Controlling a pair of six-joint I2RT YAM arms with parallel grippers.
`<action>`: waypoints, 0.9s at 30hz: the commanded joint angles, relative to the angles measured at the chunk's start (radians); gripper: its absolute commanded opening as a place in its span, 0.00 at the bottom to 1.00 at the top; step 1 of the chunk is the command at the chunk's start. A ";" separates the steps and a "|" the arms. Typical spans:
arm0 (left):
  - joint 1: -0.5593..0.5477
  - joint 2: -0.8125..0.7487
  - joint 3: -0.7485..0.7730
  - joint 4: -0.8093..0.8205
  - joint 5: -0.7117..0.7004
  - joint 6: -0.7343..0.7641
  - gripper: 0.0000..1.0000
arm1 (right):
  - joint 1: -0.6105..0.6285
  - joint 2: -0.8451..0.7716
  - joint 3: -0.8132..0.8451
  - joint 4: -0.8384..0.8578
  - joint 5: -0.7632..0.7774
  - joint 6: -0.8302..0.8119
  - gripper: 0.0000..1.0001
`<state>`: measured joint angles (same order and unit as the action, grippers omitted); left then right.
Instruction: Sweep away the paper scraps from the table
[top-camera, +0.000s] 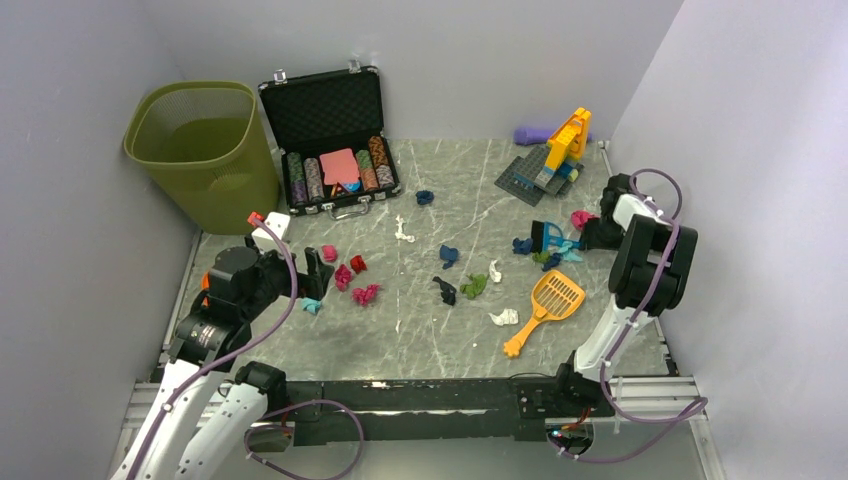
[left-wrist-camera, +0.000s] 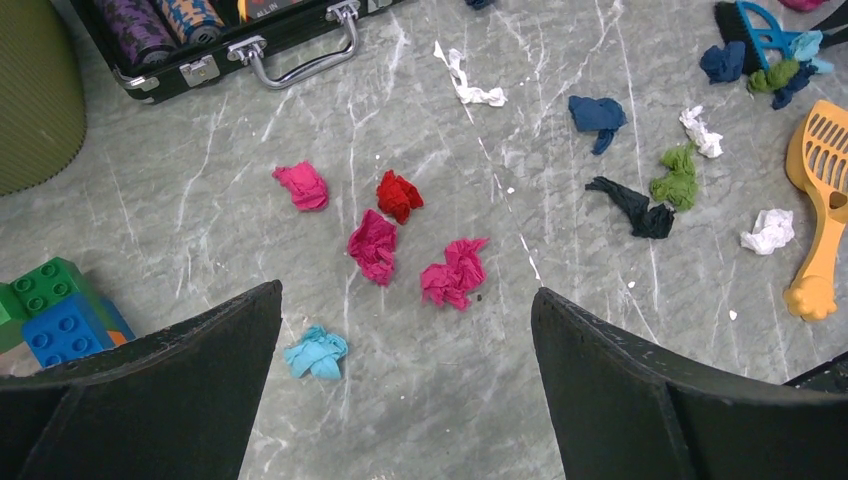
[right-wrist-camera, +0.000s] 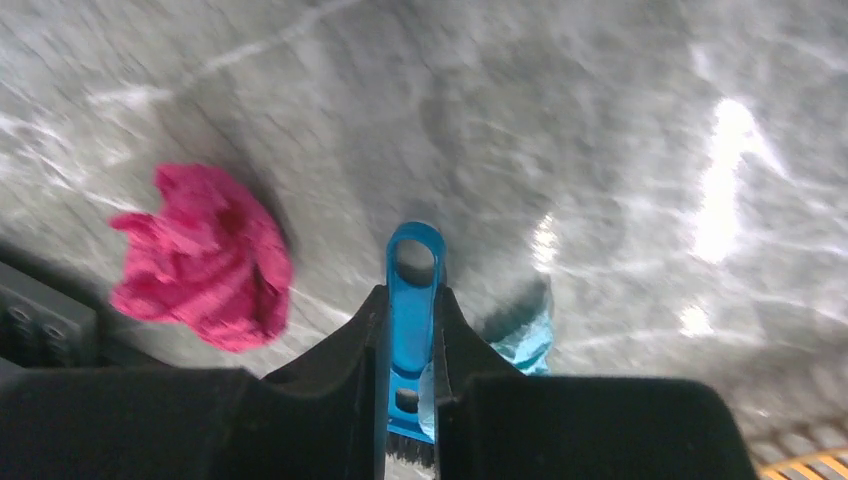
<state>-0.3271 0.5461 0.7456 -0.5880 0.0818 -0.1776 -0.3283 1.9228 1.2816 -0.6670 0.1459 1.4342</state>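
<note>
- Left jaws spread wide, empty; pink and red scraps (left-wrist-camera: 372, 245) lie on the tabletop (left-wrist-camera: 440, 400) just ahead, between them.
- Right jaws clenched on blue brush (right-wrist-camera: 413, 290); pink scrap (right-wrist-camera: 205, 258) left of them.

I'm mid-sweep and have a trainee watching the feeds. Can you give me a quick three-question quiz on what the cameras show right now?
1. True or false: the right gripper is shut on the handle of a blue brush.
2. Where is the orange scoop? A: inside the bin. B: lying on the table. C: inside the open case.
3. Fill in: the left gripper is ____ (open or shut).

Key: 1 true; 2 B; 3 open.
</note>
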 joint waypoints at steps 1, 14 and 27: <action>0.001 -0.011 0.001 0.027 -0.005 0.002 0.98 | 0.030 -0.125 -0.058 -0.036 -0.039 -0.011 0.10; 0.000 -0.018 0.000 0.023 -0.014 -0.002 0.98 | 0.065 -0.356 -0.094 0.015 0.003 -0.095 0.37; 0.002 -0.014 0.000 0.023 -0.024 -0.002 0.98 | 0.034 -0.020 0.183 -0.209 0.027 -0.144 0.54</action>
<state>-0.3271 0.5381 0.7456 -0.5880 0.0765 -0.1780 -0.2928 1.7874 1.3258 -0.7372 0.1814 1.3266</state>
